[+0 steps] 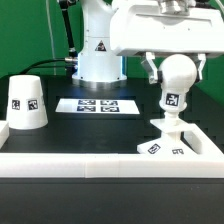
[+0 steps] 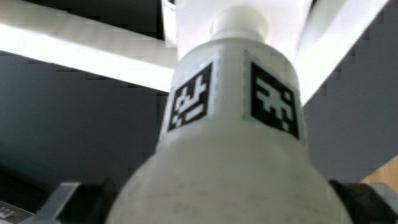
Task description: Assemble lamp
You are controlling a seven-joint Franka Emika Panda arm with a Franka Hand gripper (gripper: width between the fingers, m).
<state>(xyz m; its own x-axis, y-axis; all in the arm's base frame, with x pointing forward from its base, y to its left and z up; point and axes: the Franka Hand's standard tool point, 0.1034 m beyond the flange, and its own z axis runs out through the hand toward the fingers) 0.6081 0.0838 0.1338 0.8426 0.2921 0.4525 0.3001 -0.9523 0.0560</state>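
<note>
The white ball-shaped bulb (image 1: pixel 178 72) stands upright with its tagged stem pointing down onto the raised socket of the flat white lamp base (image 1: pixel 165 146), at the exterior view's right. My gripper (image 1: pixel 176 70) is shut on the bulb's round head, one finger on each side. In the wrist view the bulb (image 2: pixel 222 150) fills the picture, with two tags on its stem, and dark finger pads (image 2: pixel 64 200) show at its sides. I cannot tell whether the stem is seated in the socket. The cone-shaped shade (image 1: pixel 27 103) stands alone at the exterior view's left.
The marker board (image 1: pixel 97 104) lies flat in the middle, in front of the white robot pedestal (image 1: pixel 98 55). A low white wall (image 1: pixel 90 165) borders the front of the black table, just before the base.
</note>
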